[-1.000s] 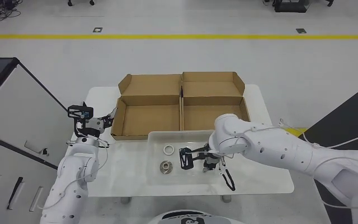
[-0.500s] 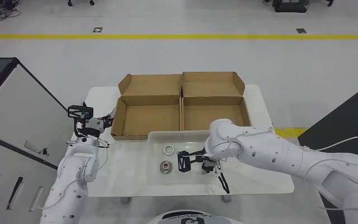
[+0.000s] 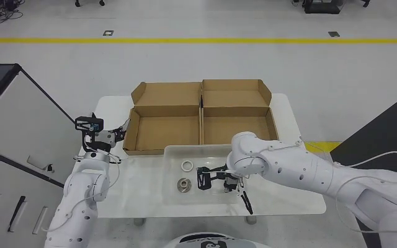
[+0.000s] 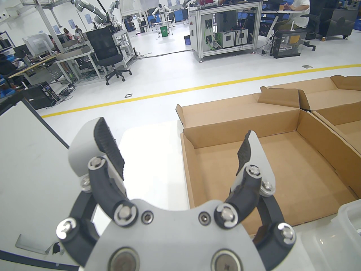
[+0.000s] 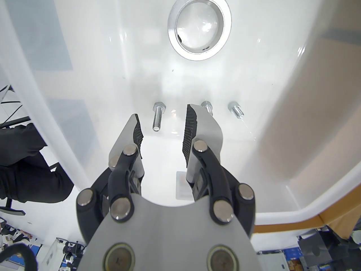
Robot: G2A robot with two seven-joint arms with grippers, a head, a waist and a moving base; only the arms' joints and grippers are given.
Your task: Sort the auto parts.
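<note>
Hovering with fingers (image 5: 189, 125) apart over the hex bolt (image 5: 157, 117), the right gripper (image 5: 163, 112) needed to go straight down, missing the next bolt (image 5: 207, 105).

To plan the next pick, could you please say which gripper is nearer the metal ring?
Right. The right gripper hangs in the tray, facing the metal ring; the left gripper is outside, beside a cardboard box.

I see white rounded arms (image 3: 298, 167); my left claw (image 4: 174, 129) and right claw (image 5: 163, 112) share silver plates (image 5: 180, 235), black linkages (image 5: 210, 167), ribbed pads (image 4: 108, 145).
</note>
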